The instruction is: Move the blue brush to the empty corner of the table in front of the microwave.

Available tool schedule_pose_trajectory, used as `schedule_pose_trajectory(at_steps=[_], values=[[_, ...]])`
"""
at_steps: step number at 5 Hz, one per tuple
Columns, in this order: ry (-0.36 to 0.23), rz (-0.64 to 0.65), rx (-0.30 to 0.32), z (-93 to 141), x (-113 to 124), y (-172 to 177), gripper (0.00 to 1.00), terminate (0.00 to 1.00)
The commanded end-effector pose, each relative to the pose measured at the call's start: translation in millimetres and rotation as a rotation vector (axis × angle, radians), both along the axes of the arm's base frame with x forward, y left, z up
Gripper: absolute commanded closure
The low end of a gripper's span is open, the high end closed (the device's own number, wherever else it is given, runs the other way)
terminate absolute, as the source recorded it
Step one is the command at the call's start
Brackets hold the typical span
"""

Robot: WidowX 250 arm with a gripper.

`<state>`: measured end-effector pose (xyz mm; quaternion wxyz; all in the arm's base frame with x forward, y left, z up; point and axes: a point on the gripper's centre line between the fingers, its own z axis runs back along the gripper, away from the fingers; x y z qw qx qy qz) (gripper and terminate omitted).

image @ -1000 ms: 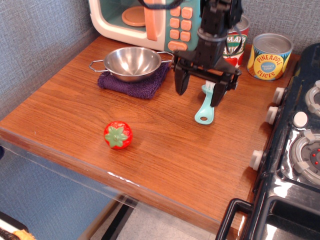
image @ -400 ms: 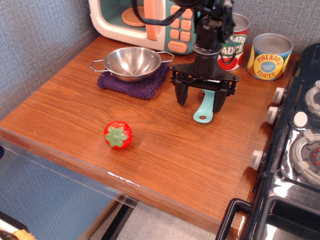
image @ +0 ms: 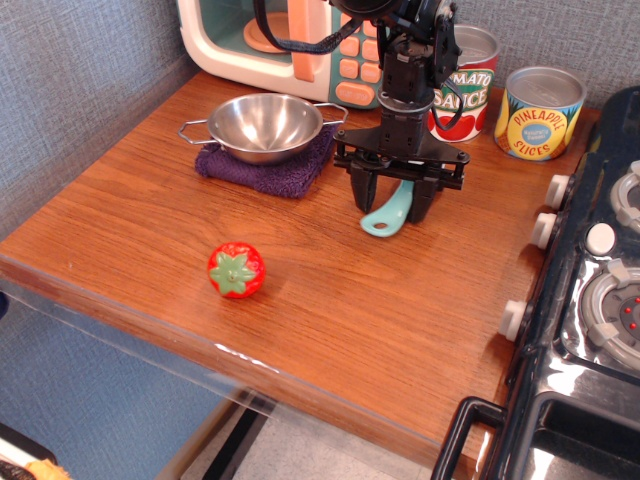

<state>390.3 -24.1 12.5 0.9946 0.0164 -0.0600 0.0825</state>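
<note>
The blue brush (image: 385, 215) is a light teal brush whose handle with the loop end sticks out toward the front left from between my gripper's fingers; its bristle end is hidden behind them. My gripper (image: 392, 200) points straight down over the brown table (image: 400, 320), its jaws closed in on the brush. It stands in front of the right side of the teal and cream microwave (image: 230, 40), near its orange buttons.
A steel bowl (image: 265, 125) sits on a purple cloth (image: 265, 172) left of the gripper. A red toy tomato (image: 236, 270) lies near the front. A tomato sauce can (image: 462, 85) and a pineapple can (image: 540, 112) stand at the back right. The black stove (image: 590, 300) borders the right side.
The gripper came down and its fingers narrowed around the brush. The brush's handle end swung left and slightly back, and the gripper shifted a little left.
</note>
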Motion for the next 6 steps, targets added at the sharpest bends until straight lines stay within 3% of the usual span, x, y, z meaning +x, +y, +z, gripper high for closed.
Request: schedule_pose_trajectory(at_steps=[1, 2, 4, 5, 6], values=[[-0.019, -0.044, 0.045, 11.3, 2.8, 4.6, 1.0, 0.0], [-0.006, -0.065, 0.02, 20.4, 2.0, 9.7, 1.0, 0.0], [-0.106, -0.092, -0.096, 94.5, -4.9, 38.5, 1.0, 0.0], [-0.098, -0.101, -0.115, 108.6, -21.4, 63.8, 1.0, 0.0], [-0.07, -0.123, -0.045, 117.7, -50.9, 107.9, 1.0, 0.0]])
